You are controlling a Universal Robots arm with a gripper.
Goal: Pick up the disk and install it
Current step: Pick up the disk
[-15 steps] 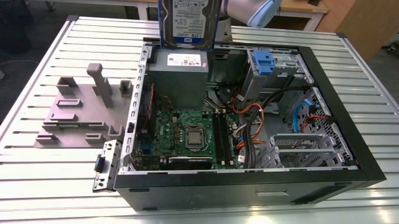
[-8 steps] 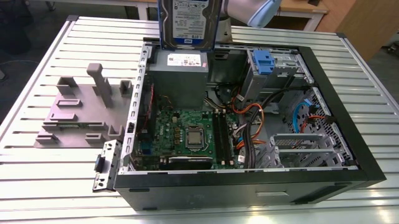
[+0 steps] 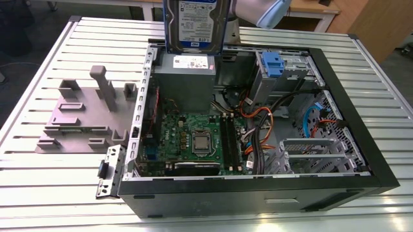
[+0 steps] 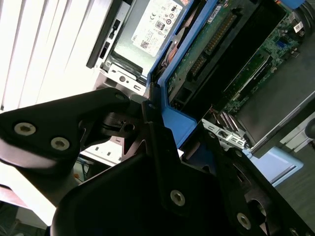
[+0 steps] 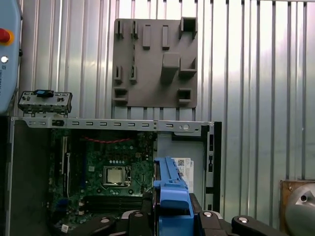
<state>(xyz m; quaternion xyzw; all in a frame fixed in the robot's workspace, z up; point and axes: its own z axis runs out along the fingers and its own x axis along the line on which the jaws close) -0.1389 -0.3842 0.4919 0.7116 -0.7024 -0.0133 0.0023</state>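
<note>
The disk [image 3: 193, 24], a silver drive with a white-and-blue label and blue side rails, hangs upright above the back of the open computer case [image 3: 380, 179], over the grey power-supply box [image 3: 184, 79]. In the second wrist view my gripper [image 4: 165, 125] is shut on the disk's blue rail, and the disk's green underside [image 4: 197, 54] faces the camera. The first wrist view looks down past the gripper [image 5: 172, 219] and the blue rail of the disk [image 5: 171, 189] clamped between the black fingers [image 5: 209, 219].
The case lies on its side on a slatted metal table [image 3: 45, 188], motherboard [image 3: 193, 140] exposed. A blue latch piece [image 3: 271, 65] stands at the drive bay, with cables beside it. A grey fixture plate [image 3: 84, 113] sits at the exterior view's left of the case.
</note>
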